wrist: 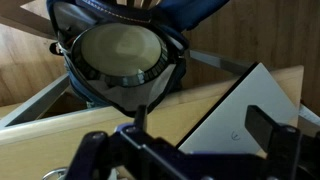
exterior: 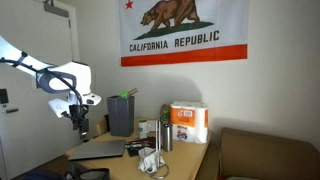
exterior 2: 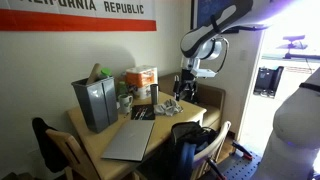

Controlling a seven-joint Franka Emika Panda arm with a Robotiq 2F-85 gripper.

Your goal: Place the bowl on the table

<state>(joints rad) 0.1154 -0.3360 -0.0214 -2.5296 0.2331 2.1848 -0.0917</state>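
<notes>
In the wrist view the bowl point(wrist: 122, 50) is round and shallow, with a dark rim and a paler inside. It rests on a dark blue bag point(wrist: 190, 12) beyond the table's edge. The tan wooden table point(wrist: 90, 128) runs across the lower part of that view. My gripper point(wrist: 200, 125) is open and empty, hovering over the table edge, short of the bowl. In both exterior views the gripper point(exterior: 78, 118) point(exterior 2: 187, 88) hangs above one end of the table point(exterior: 110, 152) point(exterior 2: 175, 125). I cannot make out the bowl in the exterior views.
A closed silver laptop point(wrist: 255, 100) point(exterior 2: 130, 140) lies on the table. A grey bin point(exterior: 122, 113) point(exterior 2: 95, 103), a paper-towel pack point(exterior: 188, 122), a steel cup point(exterior: 165, 135) and small items stand further along. A brown couch point(exterior: 270, 155) is beside the table.
</notes>
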